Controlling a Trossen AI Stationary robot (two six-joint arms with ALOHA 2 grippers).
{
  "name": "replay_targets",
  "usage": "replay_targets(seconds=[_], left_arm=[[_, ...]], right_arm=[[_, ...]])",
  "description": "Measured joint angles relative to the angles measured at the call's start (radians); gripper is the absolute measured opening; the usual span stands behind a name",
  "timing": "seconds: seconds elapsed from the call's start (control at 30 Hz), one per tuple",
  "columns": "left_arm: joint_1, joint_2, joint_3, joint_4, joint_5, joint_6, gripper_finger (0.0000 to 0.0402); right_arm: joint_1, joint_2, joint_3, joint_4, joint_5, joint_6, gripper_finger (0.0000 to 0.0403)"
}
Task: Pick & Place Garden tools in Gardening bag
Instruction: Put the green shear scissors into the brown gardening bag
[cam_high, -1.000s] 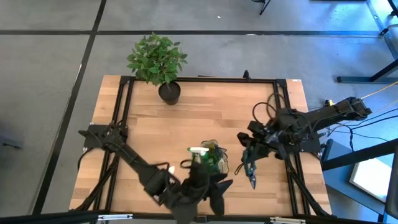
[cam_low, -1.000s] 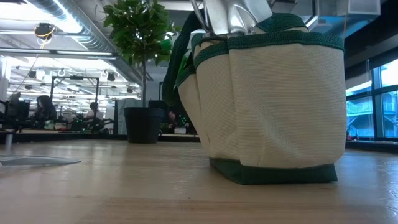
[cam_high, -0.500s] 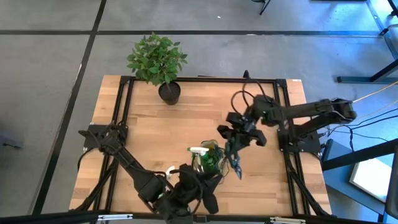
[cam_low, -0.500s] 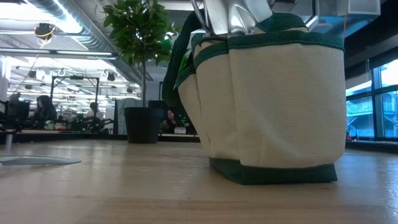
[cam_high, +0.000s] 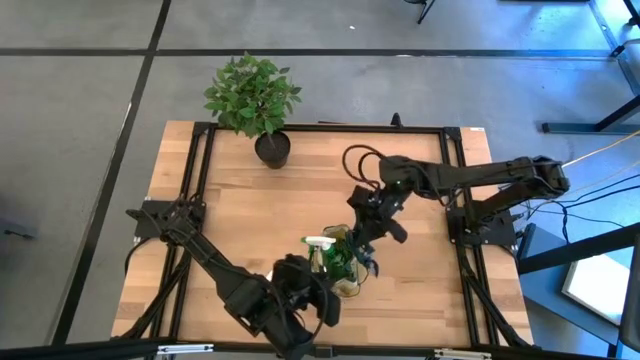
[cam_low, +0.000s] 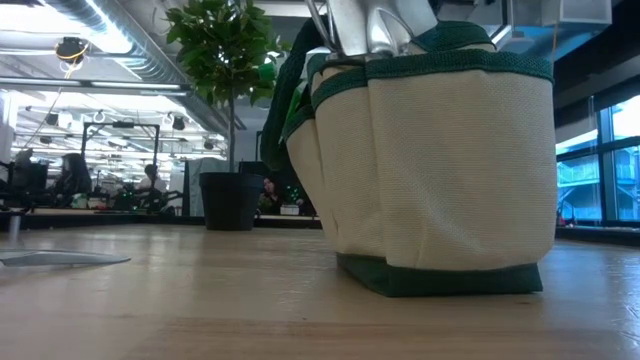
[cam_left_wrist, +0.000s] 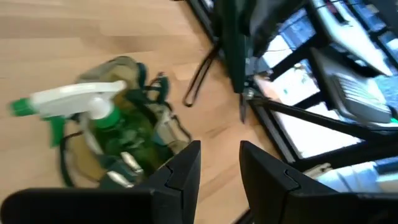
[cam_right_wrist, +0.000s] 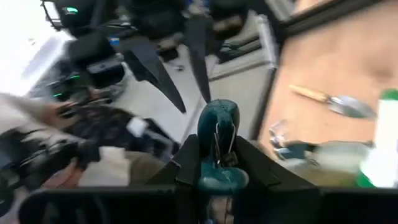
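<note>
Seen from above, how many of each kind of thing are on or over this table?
Robot arms: 2
Potted plant: 1
Gardening bag: 1
Spray bottle: 1
Teal-handled tool: 1
Total: 6 (tools hidden inside the bag not counted)

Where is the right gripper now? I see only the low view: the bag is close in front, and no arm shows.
Observer: In the high view, the right gripper is over the gardening bag.
Operator: Does it hold something?
Observer: Yes. Its wrist view shows a teal-handled tool clamped between its fingers.
Operator: And the left arm?
Observer: The left gripper is beside the bag, towards the table's front edge. Its fingers are apart with nothing between them.
Operator: Is the spray bottle packed?
Observer: Yes. The spray bottle stands in the bag, with its white trigger sticking out on top.
</note>
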Motion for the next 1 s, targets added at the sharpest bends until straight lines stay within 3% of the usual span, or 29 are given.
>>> replay_targets(seconds=[0.17, 0.37, 0.67, 0.87, 1.0], left_arm=[[0.011, 0.0, 0.0, -0.175, 0.032, -0.151, 0.0104], [0.024, -0.005, 0.0, -0.337, 0.018, -0.271, 0.0104], [0.127, -0.046, -0.002, -0.33, 0.024, 0.042, 0.0104], [0.192, -0.063, -0.002, -0.33, 0.134, 0.231, 0.0099], [0.214, -0.082, -0.003, -0.33, 0.188, 0.381, 0.0077]], right_arm=[[0.063, -0.042, 0.001, -0.136, 0.261, 0.023, 0.0062], [0.179, -0.137, 0.001, -0.313, 0.726, 0.16, 0.0062], [0.411, -0.19, 0.001, -0.354, 1.302, 0.458, 0.0062], [0.541, -0.126, 0.047, -0.386, 1.559, 0.621, 0.0062], [0.596, -0.031, 0.151, -0.492, 1.671, 0.701, 0.0062]])
